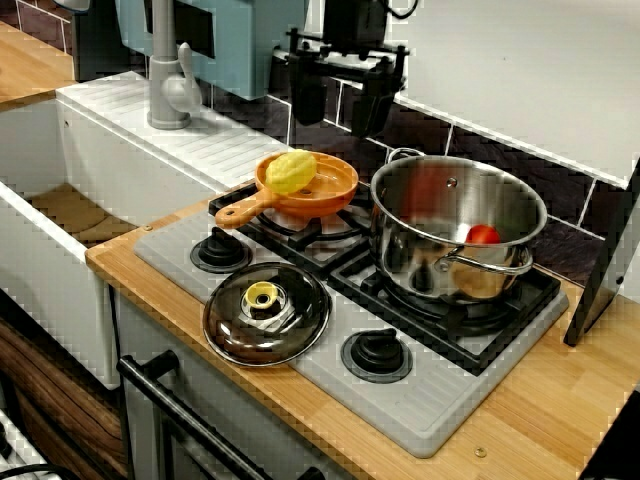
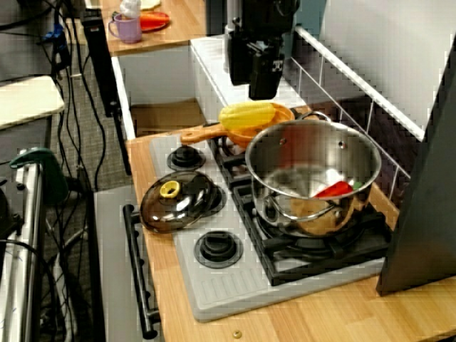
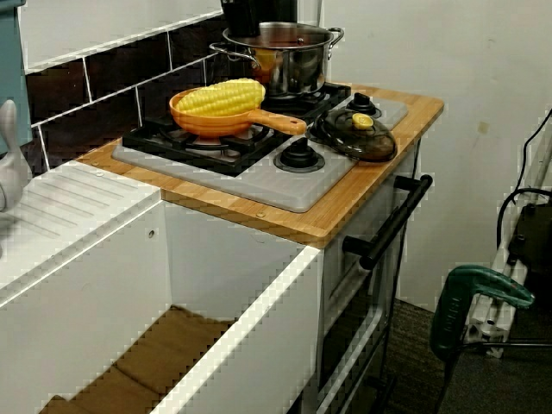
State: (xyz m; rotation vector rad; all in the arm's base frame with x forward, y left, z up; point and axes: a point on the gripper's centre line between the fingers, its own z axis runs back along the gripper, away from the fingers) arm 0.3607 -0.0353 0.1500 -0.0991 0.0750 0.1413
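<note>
In the view from the front of the stove, my gripper [image 1: 340,108] hangs open above the back of the hob, with nothing between its black fingers [image 1: 305,100]. Just below and in front of it lies a yellow corn cob [image 1: 291,171] in an orange pan [image 1: 335,187] on the back left burner. In the view along the counter, the gripper [image 2: 255,71] is directly over the corn [image 2: 248,114]. To the right stands a steel pot [image 1: 420,265] with a red vegetable [image 1: 484,235] inside. In the view from the sink side, only the gripper's lower edge [image 3: 246,13] shows.
A glass lid [image 1: 266,312] with a yellow knob lies at the front edge of the hob. The grey hob [image 1: 440,400] sits in a wooden counter. To the left are a white sink [image 1: 60,200] and a grey tap [image 1: 168,80]. Dark tiles [image 1: 470,140] back the hob.
</note>
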